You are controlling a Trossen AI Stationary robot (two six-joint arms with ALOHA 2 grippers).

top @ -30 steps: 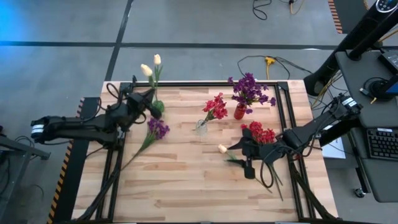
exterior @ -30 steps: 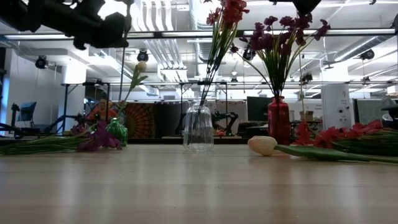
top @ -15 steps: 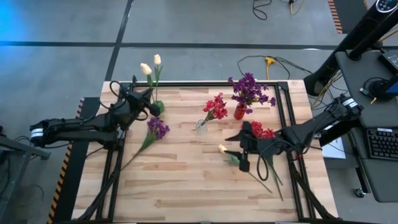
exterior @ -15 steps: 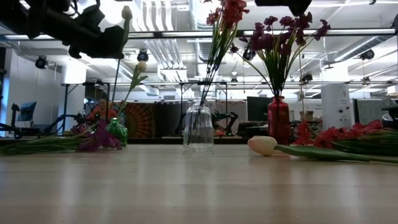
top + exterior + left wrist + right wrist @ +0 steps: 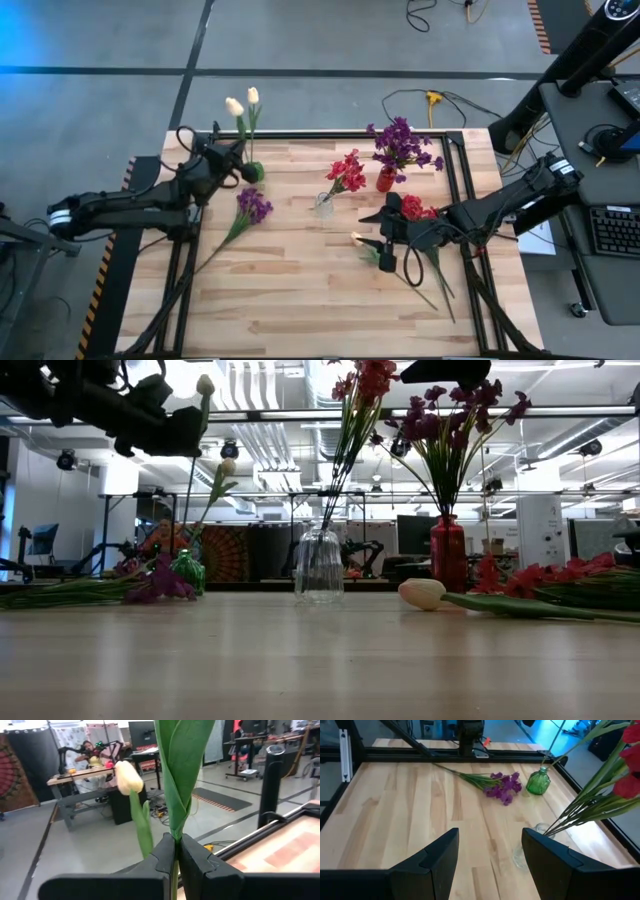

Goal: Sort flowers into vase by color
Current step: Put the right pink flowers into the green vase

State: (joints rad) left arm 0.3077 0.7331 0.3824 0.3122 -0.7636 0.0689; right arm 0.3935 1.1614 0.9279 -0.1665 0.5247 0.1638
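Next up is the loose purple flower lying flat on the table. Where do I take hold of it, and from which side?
Grip the purple flower on its bare green stem, a little below the blossoms. Come straight down from above and close across the stem. It lies flat on the table, running diagonally away from the blossom cluster, so there is no room under it, and the cluster is likely too bulky and soft to pinch.

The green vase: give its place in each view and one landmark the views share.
High view: green vase at the table's far-left edge, beside the left gripper.
Low view: left of centre, behind the purple flower.
Left wrist view: not in it.
Right wrist view: at the table's far side, beside the purple flower.
Shared landmark: the purple flower lying on the table.
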